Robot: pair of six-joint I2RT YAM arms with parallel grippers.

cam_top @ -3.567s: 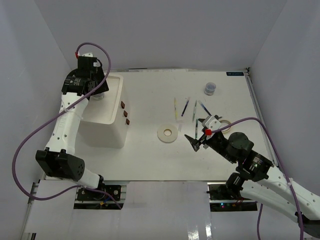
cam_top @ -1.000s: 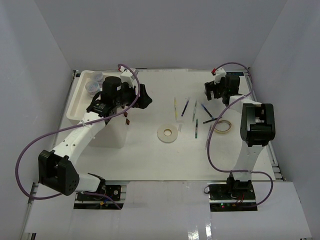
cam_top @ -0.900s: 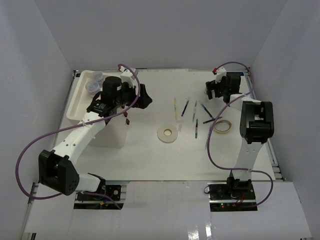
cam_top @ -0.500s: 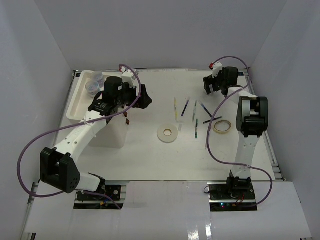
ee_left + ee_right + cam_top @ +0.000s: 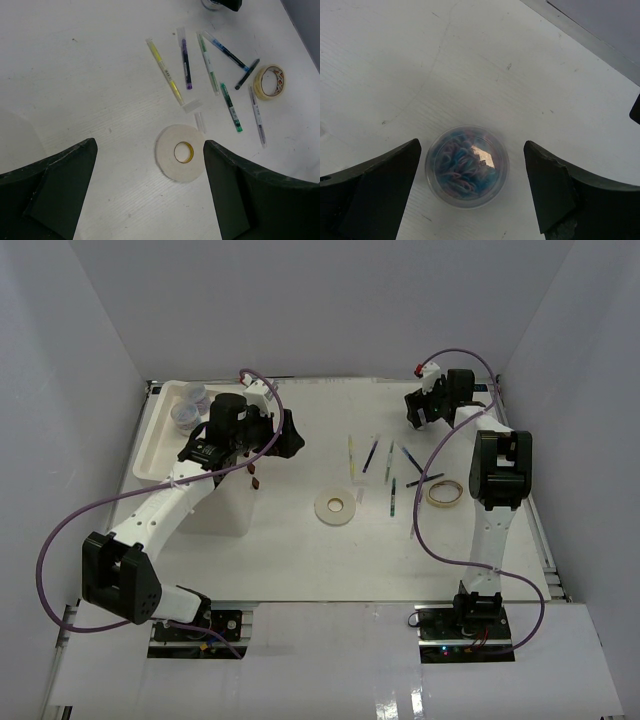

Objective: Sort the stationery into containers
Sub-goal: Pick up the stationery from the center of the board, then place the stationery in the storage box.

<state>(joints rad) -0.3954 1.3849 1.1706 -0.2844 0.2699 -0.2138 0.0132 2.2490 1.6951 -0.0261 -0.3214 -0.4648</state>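
The white box unit (image 5: 152, 446) stands at the left; two clear jars (image 5: 186, 415) sit in its top tray. My left gripper (image 5: 287, 434) is open and empty above the table to the right of the box; below it in the left wrist view (image 5: 150, 197) lie a wide tape ring (image 5: 180, 152), a smaller tape ring (image 5: 270, 82) and several pens (image 5: 185, 65). My right gripper (image 5: 424, 408) is open at the back right. In the right wrist view (image 5: 470, 192) a third clear jar (image 5: 466, 166) with bluish contents sits on the table between the fingers, untouched.
The pens (image 5: 371, 456) lie fanned in the table's middle, with the wide tape ring (image 5: 336, 506) in front of them and the smaller ring (image 5: 445, 492) to their right. The box's drawer knobs (image 5: 253, 478) face right. White walls enclose the table.
My right arm has swung out to the back right and settled over the jar. My left gripper has left the box's tray and now hangs right of the box.
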